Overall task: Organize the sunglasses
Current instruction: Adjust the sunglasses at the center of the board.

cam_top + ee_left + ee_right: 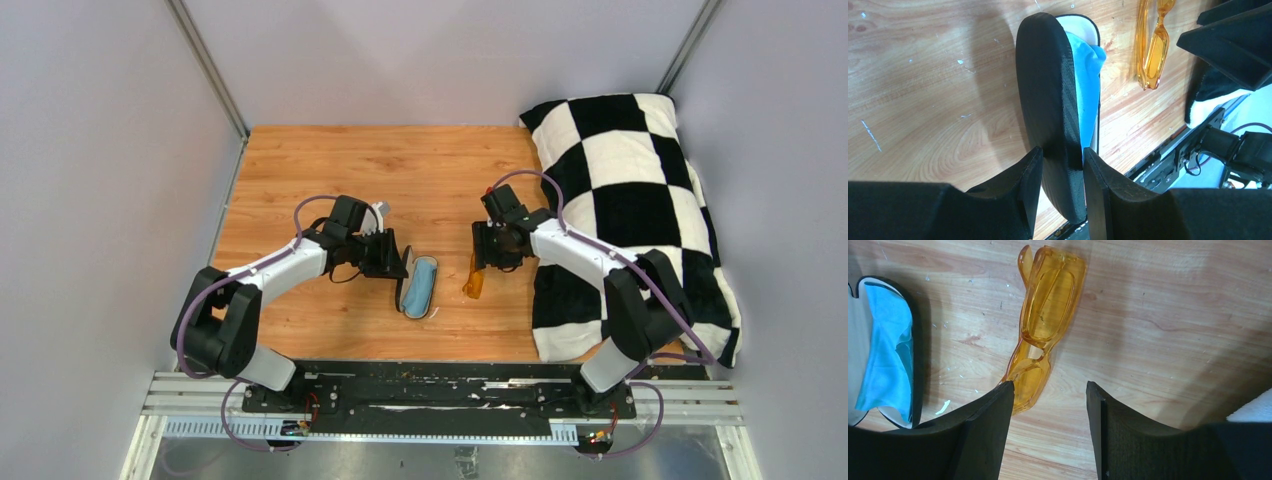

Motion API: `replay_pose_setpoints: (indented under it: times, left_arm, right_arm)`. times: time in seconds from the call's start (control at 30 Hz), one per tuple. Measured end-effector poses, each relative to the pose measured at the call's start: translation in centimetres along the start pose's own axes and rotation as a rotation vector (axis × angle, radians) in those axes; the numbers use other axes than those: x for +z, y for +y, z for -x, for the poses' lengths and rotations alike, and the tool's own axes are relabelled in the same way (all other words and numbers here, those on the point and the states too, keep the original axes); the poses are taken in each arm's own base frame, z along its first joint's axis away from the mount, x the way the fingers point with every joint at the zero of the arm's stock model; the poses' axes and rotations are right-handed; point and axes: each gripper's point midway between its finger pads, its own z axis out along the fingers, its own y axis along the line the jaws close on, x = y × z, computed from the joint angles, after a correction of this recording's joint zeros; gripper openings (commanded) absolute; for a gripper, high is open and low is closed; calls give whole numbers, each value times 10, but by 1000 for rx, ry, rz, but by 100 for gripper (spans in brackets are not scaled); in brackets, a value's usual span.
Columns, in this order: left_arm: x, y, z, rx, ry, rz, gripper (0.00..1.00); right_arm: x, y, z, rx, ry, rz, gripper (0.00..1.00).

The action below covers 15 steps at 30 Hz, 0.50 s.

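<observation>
Probably light, stiff, slick sunglasses [1045, 320]; pinch across folded frame. Right gripper [1049, 390] spread; left gripper [1060, 160] clamps case [1045, 90].

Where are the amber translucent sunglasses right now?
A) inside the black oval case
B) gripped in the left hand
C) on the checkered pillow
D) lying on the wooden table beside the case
D: the amber translucent sunglasses lie on the wooden table, apart from the black oval case, below the open right hand; the left hand grips the case's lid.
</observation>
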Motion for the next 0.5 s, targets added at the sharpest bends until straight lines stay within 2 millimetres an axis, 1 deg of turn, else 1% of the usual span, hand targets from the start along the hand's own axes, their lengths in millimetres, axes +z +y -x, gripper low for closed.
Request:
replay_pose_setpoints:
  times: [0.23,0.5]
  left_arm:
    - [1,-1,-2,3,6,-1,39]
    - [1,-1,-2,3,7,-1,39]
  right_arm:
    - [3,-3,-8,9,19,-8,58]
    - [4,-1,-9,7,22,3,58]
